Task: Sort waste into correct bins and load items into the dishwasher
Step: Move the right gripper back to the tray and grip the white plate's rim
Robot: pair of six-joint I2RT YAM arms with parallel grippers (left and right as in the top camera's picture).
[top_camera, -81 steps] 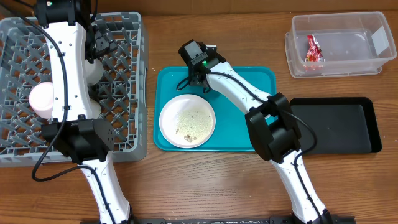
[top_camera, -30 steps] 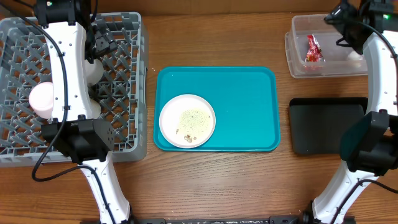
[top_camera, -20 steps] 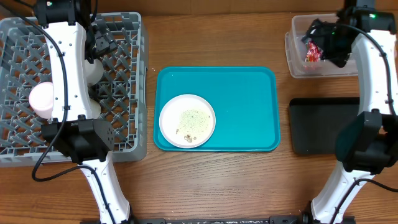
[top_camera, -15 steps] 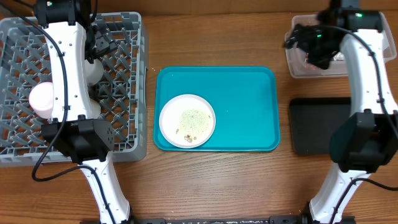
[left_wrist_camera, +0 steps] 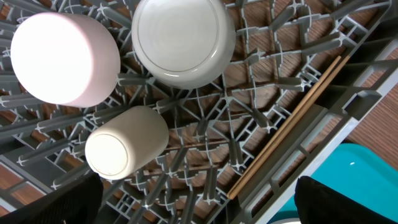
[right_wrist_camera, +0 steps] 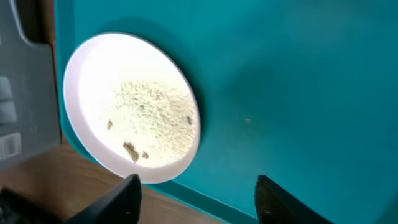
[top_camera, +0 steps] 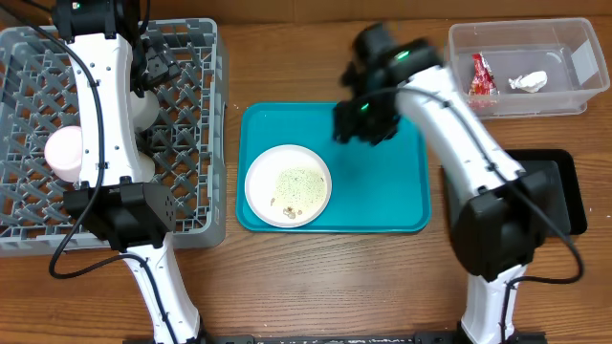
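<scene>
On the left of the tabletop (top_camera: 316, 287) sits the grey dish rack (top_camera: 196, 124). In it are a pink bowl (left_wrist_camera: 65, 59), a white bowl (left_wrist_camera: 183, 40) turned bottom up, and a small cup (left_wrist_camera: 126, 149) just under them in the left wrist view. The chopsticks (left_wrist_camera: 292, 121) lie side by side on the rack floor, close to its wall. The left claw (left_wrist_camera: 199, 202) hangs over the rack, spread wide, with nothing in it.

In the middle is the teal tray (top_camera: 382, 191). The round white plate (top_camera: 288, 184) sits in its left half, with rice scraps (top_camera: 298, 184) on it. The right claw (right_wrist_camera: 198, 194) hangs over the tray, near the plate. Its fingers (right_wrist_camera: 124, 196) are apart, and there is nothing between them.

On the far right, at the back, is the clear tub (top_camera: 564, 96). The red wrapper (top_camera: 481, 75) and the white tissue (top_camera: 527, 81) lie inside it, a little apart. In front of the tub is the black tray (top_camera: 559, 191), partly hidden by the right arm.
</scene>
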